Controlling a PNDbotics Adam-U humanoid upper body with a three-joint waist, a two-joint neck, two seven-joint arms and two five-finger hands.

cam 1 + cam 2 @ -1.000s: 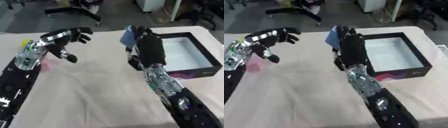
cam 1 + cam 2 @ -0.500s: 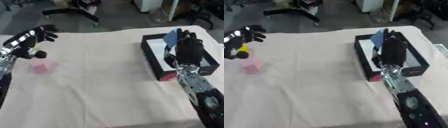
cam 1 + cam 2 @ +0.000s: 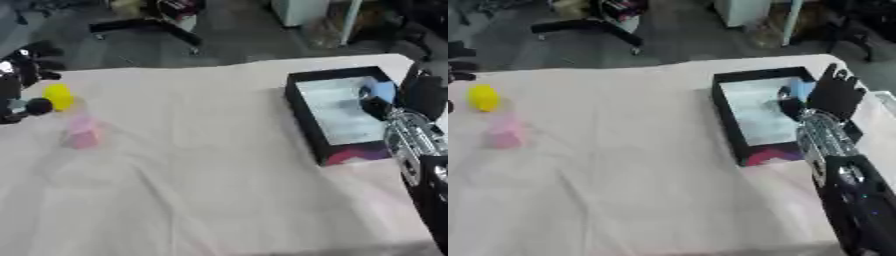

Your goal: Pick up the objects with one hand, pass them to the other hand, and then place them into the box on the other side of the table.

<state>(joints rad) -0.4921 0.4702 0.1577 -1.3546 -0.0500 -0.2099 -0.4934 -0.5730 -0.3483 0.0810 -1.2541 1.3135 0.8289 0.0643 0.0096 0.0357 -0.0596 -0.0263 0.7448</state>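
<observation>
A black box [image 3: 726, 115] with a pale floor stands at the table's right side. My right hand [image 3: 835, 96] is over its far right part, fingers pointing up, with a small blue object [image 3: 801, 90] let go beside the thumb, over the box. My left hand [image 3: 19, 82] shows only partly at the far left edge, fingers relaxed and holding nothing. Just right of it a yellow rounded object [image 3: 58, 96] lies on the cloth. A pink object [image 3: 80, 135] lies a little nearer to me.
A pale pink cloth [image 3: 201, 165] with soft wrinkles covers the table. Beyond the far edge are an office chair base [image 3: 144, 27] and white furniture [image 3: 302, 10] on a dark floor. The box's near corner carries a pink-purple label [image 3: 767, 156].
My right hand has carried the blue object from the table's middle to the right, over the box. My left hand has drawn back leftward, uncovering the yellow object.
</observation>
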